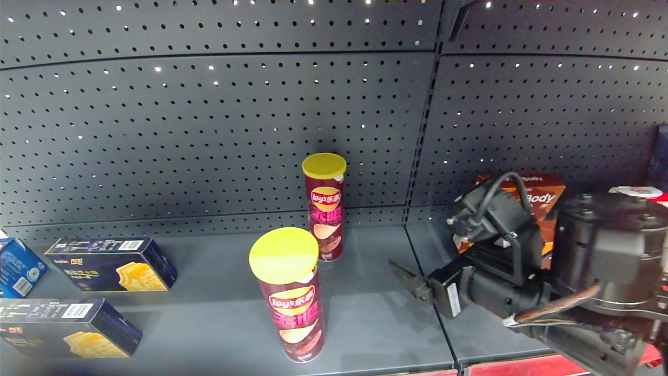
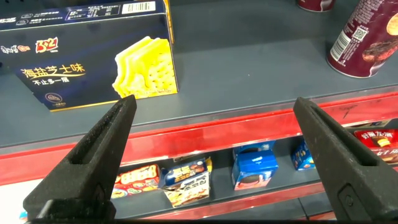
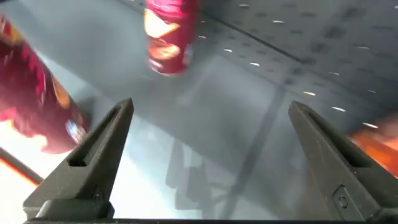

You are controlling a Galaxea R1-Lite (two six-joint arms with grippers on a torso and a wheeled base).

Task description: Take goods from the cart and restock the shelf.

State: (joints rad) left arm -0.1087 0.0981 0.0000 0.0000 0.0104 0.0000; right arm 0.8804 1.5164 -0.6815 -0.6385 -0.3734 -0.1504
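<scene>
Chip cans (image 1: 294, 308), maroon, yellow-lidded, stand upright; left tool (image 2: 214, 102), right tool (image 3: 211, 104) spread apart.

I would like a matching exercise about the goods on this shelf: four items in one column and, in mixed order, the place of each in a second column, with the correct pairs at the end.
Items
1. front chip can
2. rear chip can
3. dark blue cracker boxes
4. orange box

Places
A. close to the pegboard back wall
B. lying flat at the left end of the shelf
C. in the middle, near the front edge
D. on the right shelf section

Pairs: 1-C, 2-A, 3-B, 4-D
</scene>
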